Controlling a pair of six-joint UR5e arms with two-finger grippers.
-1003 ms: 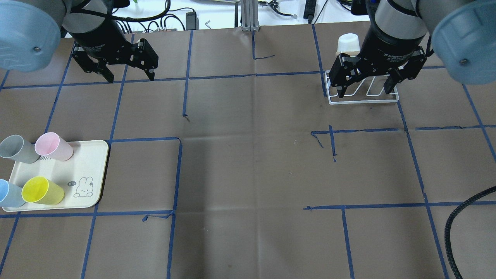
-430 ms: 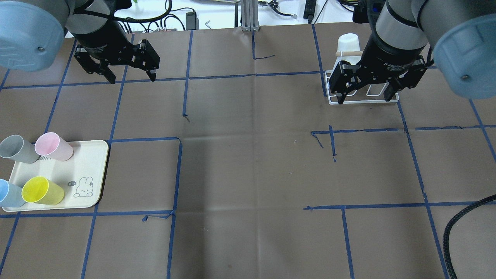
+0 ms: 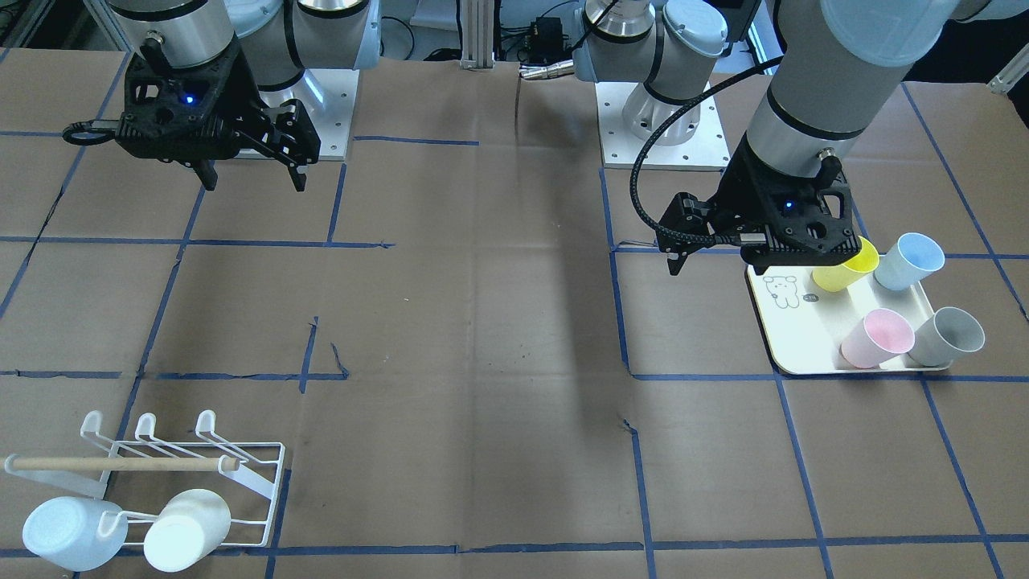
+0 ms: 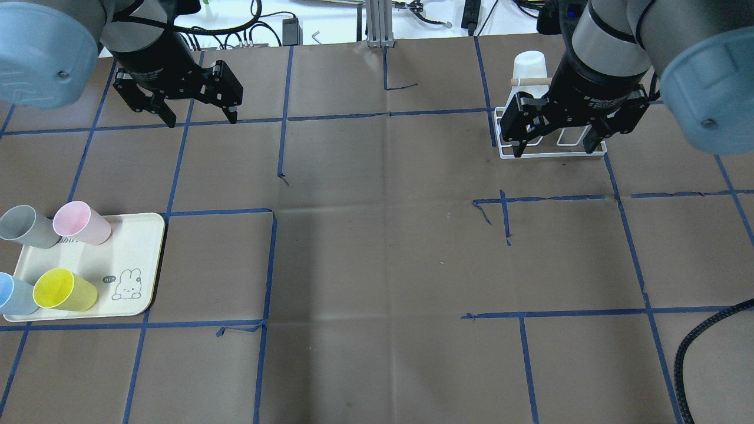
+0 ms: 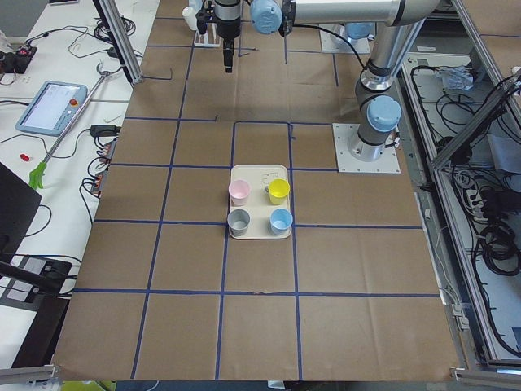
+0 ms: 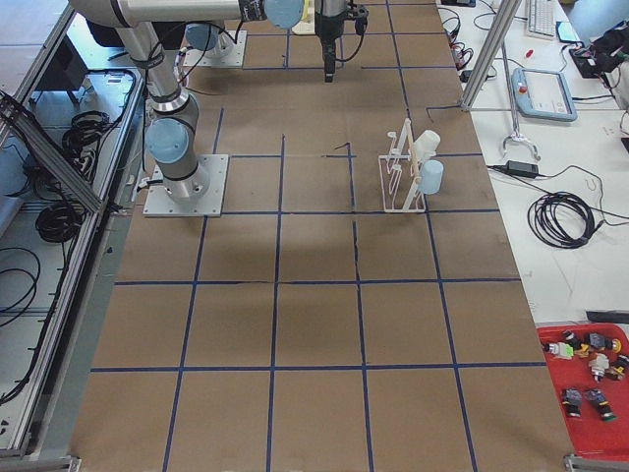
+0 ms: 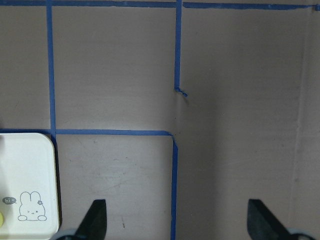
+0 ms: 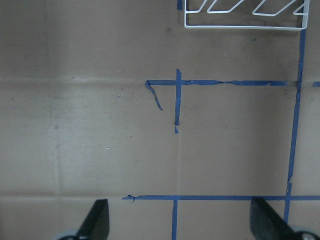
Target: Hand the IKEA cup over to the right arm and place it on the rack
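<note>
Four cups lie on a cream tray (image 4: 126,253): grey (image 4: 26,227), pink (image 4: 82,222), yellow (image 4: 63,290) and light blue (image 4: 13,294). The tray also shows in the front view (image 3: 796,338). The white wire rack (image 3: 257,474) with a wooden dowel (image 3: 120,464) carries two pale cups (image 3: 64,531) (image 3: 186,531). My left gripper (image 4: 201,121) is open and empty, high above the table beside the tray. My right gripper (image 4: 554,152) is open and empty, high over bare table on the robot's side of the rack (image 4: 554,155). Both wrist views show only spread fingertips (image 7: 95,220) (image 8: 97,220).
Brown paper with blue tape grid lines covers the table. The tray's corner shows at the lower left of the left wrist view (image 7: 25,185), and the rack's base at the top of the right wrist view (image 8: 245,24). A black cable (image 4: 695,347) hangs at the right.
My right gripper has shifted a little toward the robot's side of the rack, showing the white cup and dowel behind it. The left gripper has barely moved. The cups have not moved.
</note>
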